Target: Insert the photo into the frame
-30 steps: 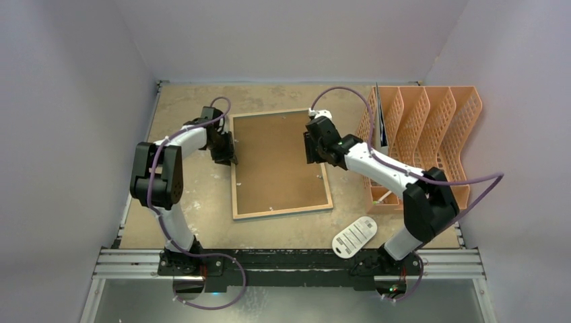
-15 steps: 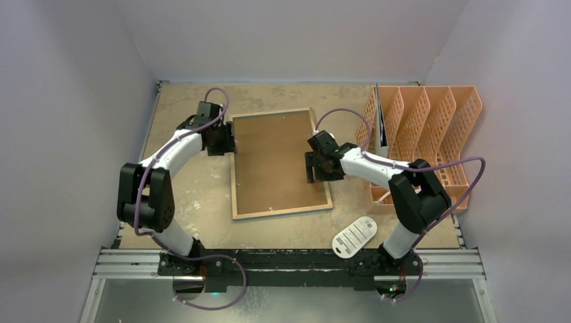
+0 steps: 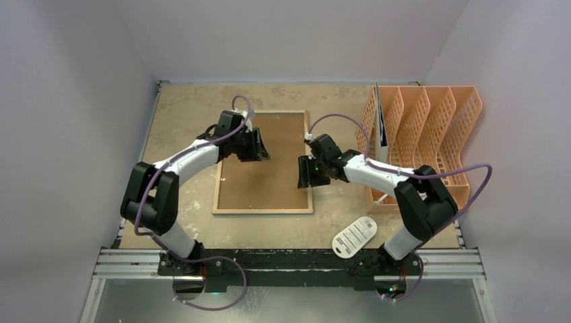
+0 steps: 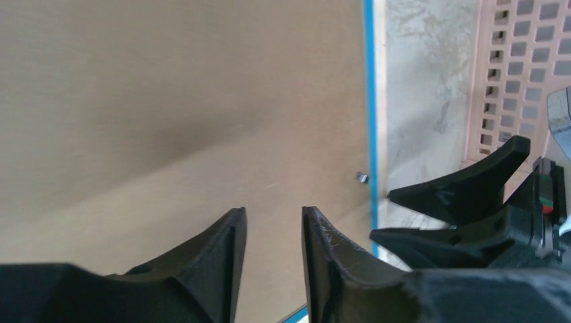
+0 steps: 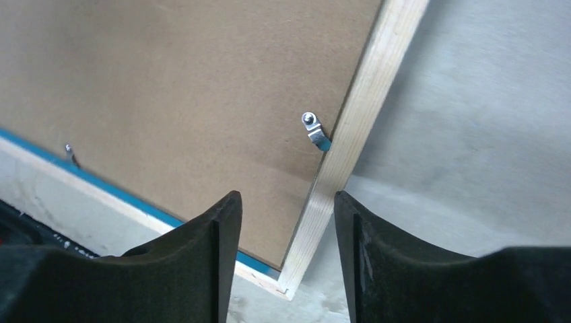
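Observation:
The frame [image 3: 262, 211] lies back up on the table, its light wood border around a plain brown backing board [image 3: 273, 185]. My left gripper [image 3: 261, 149] hovers over the board's upper part, open, with only board [image 4: 168, 101] showing between its fingers. The right gripper [image 3: 303, 176] is open at the frame's right edge. In the right wrist view the wood border [image 5: 367, 101] and a corner of the frame show in the gap of the right gripper [image 5: 286, 195]. A thin blue line [image 4: 369, 101] marks the frame's edge. The photo is not in view.
A small metal clip [image 5: 312, 128] sits on the board by the border. An orange slotted file rack [image 3: 431, 141] stands at the right, with a thin sheet [image 3: 381, 121] upright in its left slot. A white perforated oval piece [image 3: 355, 235] lies near the right arm's base.
The frame has slid left and turned square to the table. My left gripper moved right onto the board. The right gripper followed the frame's right edge toward me.

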Controlling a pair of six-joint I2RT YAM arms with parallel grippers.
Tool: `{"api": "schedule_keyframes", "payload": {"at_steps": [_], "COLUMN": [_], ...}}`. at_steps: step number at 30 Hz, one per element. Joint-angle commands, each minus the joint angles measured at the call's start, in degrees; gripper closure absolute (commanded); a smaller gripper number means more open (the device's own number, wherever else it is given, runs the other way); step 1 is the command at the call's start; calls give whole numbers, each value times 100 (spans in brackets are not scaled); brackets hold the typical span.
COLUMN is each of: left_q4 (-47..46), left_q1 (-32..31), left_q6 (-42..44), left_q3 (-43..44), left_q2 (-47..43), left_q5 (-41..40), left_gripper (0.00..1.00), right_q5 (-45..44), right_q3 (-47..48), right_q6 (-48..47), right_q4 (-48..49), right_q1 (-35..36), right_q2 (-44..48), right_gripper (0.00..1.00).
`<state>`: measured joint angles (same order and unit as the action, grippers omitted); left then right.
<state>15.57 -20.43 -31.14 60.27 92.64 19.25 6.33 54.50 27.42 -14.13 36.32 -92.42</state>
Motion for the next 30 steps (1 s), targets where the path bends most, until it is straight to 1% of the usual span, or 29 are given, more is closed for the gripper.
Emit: {"api": "schedule_keyframes", "payload": {"at_steps": [1, 4, 8, 11, 12, 17, 21, 25, 27, 30], "left_q4": [-577, -707, -813, -791, -819, -1055, -1127, -1007, -850, -156], "left_q1": [-250, -363, -479, -605, -649, -875, -1063, -1226, -1284, -1361], "left_q6": [-300, -366, -381, -324, -321, -525, -632, -616, -590, -470], "left_q3": [-96, -186, -325, -357, -366, -334, -160, -24, 8, 203], "left_q2": [204, 262, 334, 437, 482, 879, 1227, 1477, 1539, 1722], "left_q5": [544, 672, 800, 915, 989, 1304, 1386, 1122, 836, 227], "left_gripper": [65, 72, 80, 82, 82, 84, 84, 84, 85, 85], "right_q5": [423, -441, -1007, -1562, -1534, -1495, -1399, -1445, -1487, -1651], "right_q3": [180, 270, 366, 511, 503, 482, 498, 564, 579, 588], "right_q6": [206, 416, 588, 718, 807, 908, 913, 913, 918, 914], "right_q4": [565, 257, -34, -186, -239, -313, -217, -158, -134, -118], "right_q1": [306, 324, 327, 324, 324, 325, 326, 326, 324, 325], "right_q2": [128, 76, 36, 23, 45, -127, -292, -434, -481, -520], "right_gripper": [47, 51, 60, 63, 62, 55, 55, 58, 60, 62]}}
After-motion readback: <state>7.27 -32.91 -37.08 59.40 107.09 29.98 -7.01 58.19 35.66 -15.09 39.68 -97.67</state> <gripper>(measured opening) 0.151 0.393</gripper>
